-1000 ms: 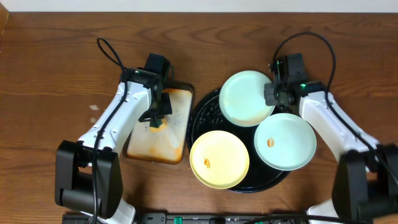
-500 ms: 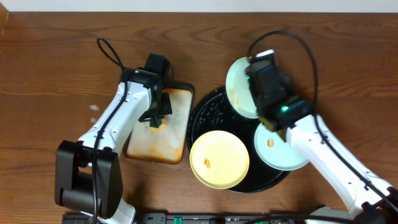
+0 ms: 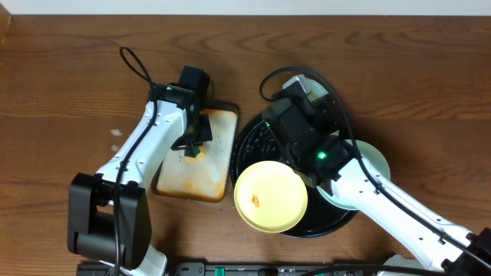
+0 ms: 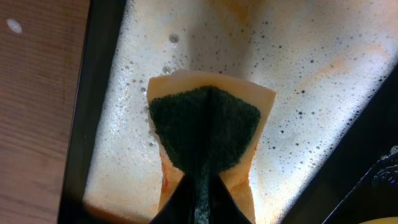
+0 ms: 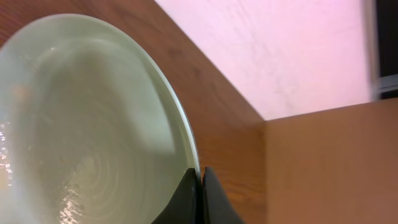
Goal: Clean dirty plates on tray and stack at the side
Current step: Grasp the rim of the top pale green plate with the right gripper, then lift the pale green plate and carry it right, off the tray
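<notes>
In the right wrist view my right gripper (image 5: 200, 180) is shut on the rim of a pale mint-green plate (image 5: 93, 124), which is lifted and tilted on edge. From overhead that arm lies across the black tray (image 3: 253, 142) and hides most of this plate. A pale yellow plate (image 3: 270, 197) with an orange speck lies at the tray's front. A second mint plate (image 3: 372, 165) shows partly under the arm on the right. My left gripper (image 3: 192, 148) is shut on a yellow sponge (image 4: 205, 130) with a green scrub face.
The sponge hangs over a small rectangular tray (image 3: 192, 172) with orange stains and white foam (image 4: 311, 93), left of the black tray. Bare wooden table surrounds both. The right arm's cable (image 3: 268, 80) loops above the tray's back edge.
My right arm has swung left across the black tray, lifting the back mint plate and tipping it on edge. The left arm and sponge have not moved.
</notes>
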Tool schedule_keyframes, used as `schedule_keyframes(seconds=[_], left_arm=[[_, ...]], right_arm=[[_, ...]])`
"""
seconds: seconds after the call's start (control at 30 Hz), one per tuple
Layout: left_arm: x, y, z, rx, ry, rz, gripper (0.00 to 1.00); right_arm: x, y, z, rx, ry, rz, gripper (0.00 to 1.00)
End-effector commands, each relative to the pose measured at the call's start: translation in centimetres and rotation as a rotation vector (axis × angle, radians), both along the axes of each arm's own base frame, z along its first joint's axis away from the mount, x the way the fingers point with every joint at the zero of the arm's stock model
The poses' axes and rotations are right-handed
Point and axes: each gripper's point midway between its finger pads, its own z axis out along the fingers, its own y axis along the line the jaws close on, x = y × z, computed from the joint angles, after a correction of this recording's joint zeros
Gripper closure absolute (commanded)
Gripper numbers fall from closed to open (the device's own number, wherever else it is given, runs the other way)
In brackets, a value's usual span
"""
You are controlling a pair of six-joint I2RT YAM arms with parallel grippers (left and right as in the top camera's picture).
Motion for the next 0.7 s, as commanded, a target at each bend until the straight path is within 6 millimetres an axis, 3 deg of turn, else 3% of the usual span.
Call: schedule_keyframes(seconds=[0.0, 0.67], left_arm=[[-0.2, 0.2, -0.1, 0.003, 0.01, -0.001, 0.92], [-0.2, 0.2, -0.1, 0.003, 0.01, -0.002, 0.92]], right_arm=[[-0.6, -0.5, 2.9, -0.111, -0.075, -0.038, 0.99], [-1.6, 0.3, 3.9, -0.171, -0.113, -0.036, 0.99]])
